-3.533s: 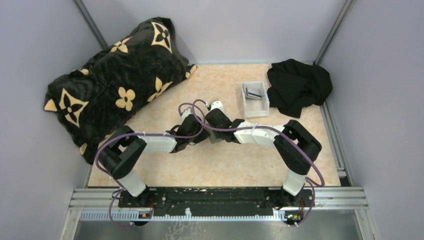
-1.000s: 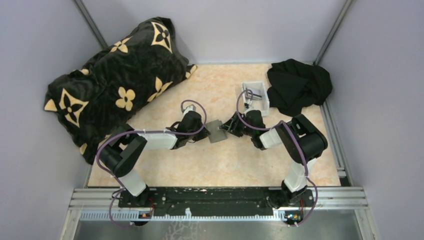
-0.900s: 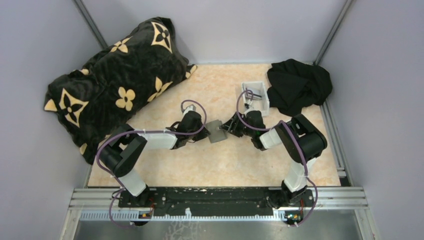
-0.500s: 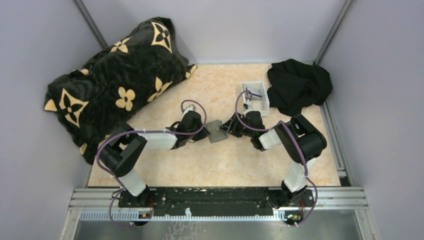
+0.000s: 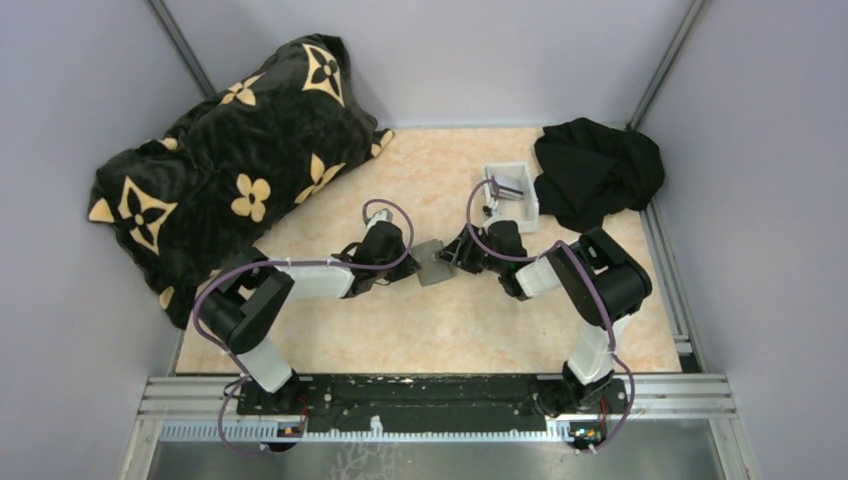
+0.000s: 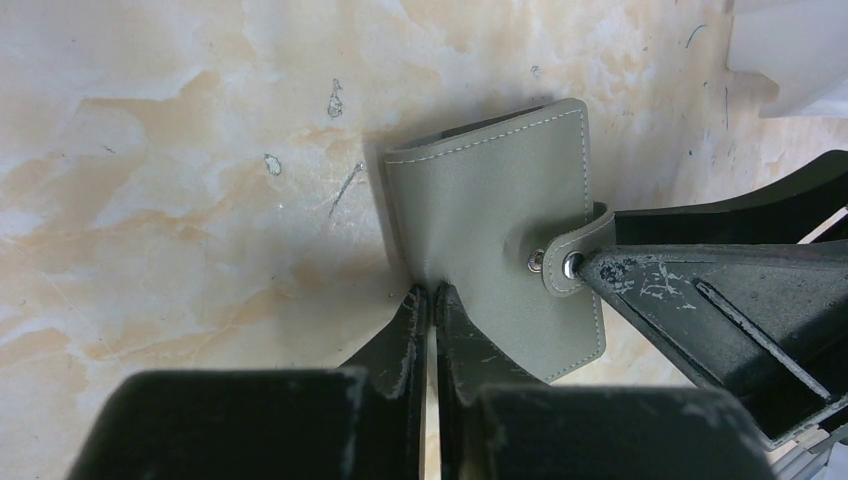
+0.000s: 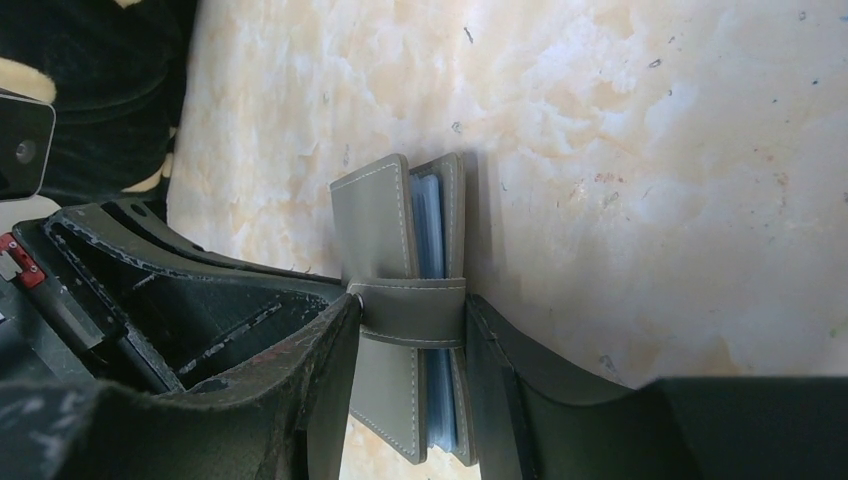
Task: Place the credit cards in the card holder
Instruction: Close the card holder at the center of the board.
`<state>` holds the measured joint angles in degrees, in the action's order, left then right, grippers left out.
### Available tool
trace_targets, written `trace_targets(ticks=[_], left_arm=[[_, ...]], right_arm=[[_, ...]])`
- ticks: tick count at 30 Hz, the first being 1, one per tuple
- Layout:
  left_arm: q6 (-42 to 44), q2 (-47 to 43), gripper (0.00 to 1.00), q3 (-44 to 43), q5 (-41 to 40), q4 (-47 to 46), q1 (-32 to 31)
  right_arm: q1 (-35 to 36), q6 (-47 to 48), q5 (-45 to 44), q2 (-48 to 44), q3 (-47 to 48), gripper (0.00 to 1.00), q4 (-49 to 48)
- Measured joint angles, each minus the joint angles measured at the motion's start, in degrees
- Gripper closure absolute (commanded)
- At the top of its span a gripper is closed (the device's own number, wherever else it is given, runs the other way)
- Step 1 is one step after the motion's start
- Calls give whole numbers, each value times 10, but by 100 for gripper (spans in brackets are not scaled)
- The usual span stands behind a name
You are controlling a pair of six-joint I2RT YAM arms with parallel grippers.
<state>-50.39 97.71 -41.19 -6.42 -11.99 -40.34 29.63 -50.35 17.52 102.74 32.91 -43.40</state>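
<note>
The grey card holder [image 5: 432, 262] lies folded on the table between my two grippers, its snap strap [image 6: 575, 245] wrapped round its open edge. Blue-edged sheets [image 7: 430, 225] show between its two panels [image 7: 380, 230]. My right gripper [image 5: 451, 256] is part open around the card holder across the strap [image 7: 412, 300], one finger on each outer face. My left gripper [image 5: 409, 266] is shut, its tips [image 6: 430, 292] against the holder's near edge [image 6: 480, 200]. Dark grey cards [image 5: 508, 187] lie in the white tray, partly hidden by a cable.
The white tray [image 5: 529, 206] stands behind the right gripper and shows in the left wrist view [image 6: 790, 45]. A black cloth [image 5: 598, 168] lies at the back right. A large black pillow with tan flowers [image 5: 230, 160] fills the back left.
Since 3.5 s ago the right arm has drawn back a little and the card holder shows more plainly between the grippers. Over the last second the right gripper has edged left onto the holder; the left has stayed.
</note>
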Motion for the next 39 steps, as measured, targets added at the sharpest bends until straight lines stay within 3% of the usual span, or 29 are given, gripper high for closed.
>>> trace_targets(ticks=[39], left_arm=[[8,12,95,-30,5,21,3]], right_arm=[[9,60,1,7,45,57,63]])
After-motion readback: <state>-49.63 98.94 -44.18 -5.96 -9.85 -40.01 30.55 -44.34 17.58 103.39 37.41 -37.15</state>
